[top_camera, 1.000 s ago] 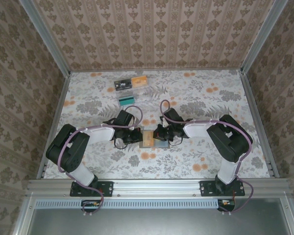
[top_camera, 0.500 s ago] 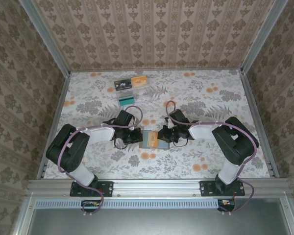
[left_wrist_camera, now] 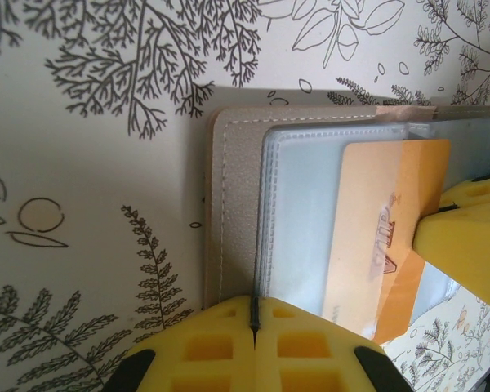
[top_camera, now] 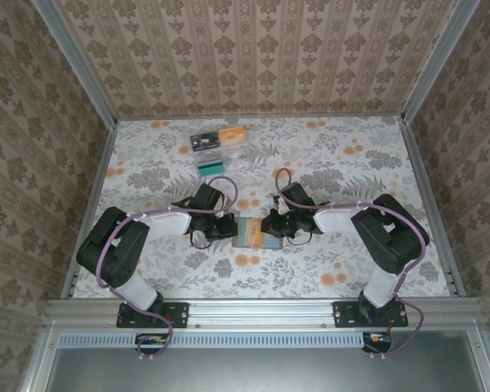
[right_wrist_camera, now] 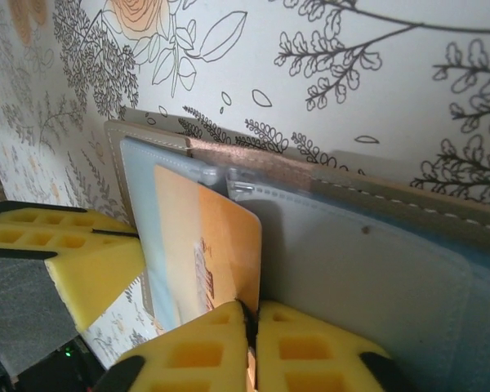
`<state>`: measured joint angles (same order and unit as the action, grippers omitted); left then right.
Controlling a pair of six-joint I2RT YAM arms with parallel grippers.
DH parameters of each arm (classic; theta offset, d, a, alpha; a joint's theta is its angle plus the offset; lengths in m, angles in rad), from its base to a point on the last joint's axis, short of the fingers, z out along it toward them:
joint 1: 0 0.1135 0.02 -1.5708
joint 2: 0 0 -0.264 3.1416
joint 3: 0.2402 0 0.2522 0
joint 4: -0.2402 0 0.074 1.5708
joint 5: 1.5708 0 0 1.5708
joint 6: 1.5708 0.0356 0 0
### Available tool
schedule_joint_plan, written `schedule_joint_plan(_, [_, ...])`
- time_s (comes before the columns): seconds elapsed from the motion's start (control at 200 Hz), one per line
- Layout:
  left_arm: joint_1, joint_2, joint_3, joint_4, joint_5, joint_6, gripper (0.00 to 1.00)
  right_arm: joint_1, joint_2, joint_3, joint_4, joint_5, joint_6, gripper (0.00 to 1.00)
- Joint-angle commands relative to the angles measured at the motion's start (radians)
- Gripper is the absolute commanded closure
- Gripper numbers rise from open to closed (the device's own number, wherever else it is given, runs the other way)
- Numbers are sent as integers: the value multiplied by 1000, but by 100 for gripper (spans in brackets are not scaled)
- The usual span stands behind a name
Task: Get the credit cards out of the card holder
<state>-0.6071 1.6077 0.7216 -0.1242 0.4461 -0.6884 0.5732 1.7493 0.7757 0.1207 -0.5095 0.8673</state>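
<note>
The card holder [top_camera: 247, 231] lies open at mid-tabletop, well clear of every edge, with its long axis running left to right. The left gripper [left_wrist_camera: 253, 325] clamps its left panel. The right gripper [right_wrist_camera: 250, 327] clamps the orange credit card [right_wrist_camera: 204, 253] by its edge.

I note tan damask-patterned wallpaper walls [top_camera: 253, 57] on three sides, a white floral-printed worktop [top_camera: 351, 171] with grey foliage and orange blooms, and silver aluminium frame rails [top_camera: 261, 311]. Lighting even.
</note>
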Motion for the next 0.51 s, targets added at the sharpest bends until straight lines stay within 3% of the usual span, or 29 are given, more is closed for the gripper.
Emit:
schedule_joint_plan(0.0, [6, 12, -6, -72, -27, -5, 100, 0, 6, -19, -37, 18, -20, 98])
schedule_joint_plan(0.5, [18, 1, 7, -100, -24, 18, 100, -107, -110, -102, -121, -25, -127, 100])
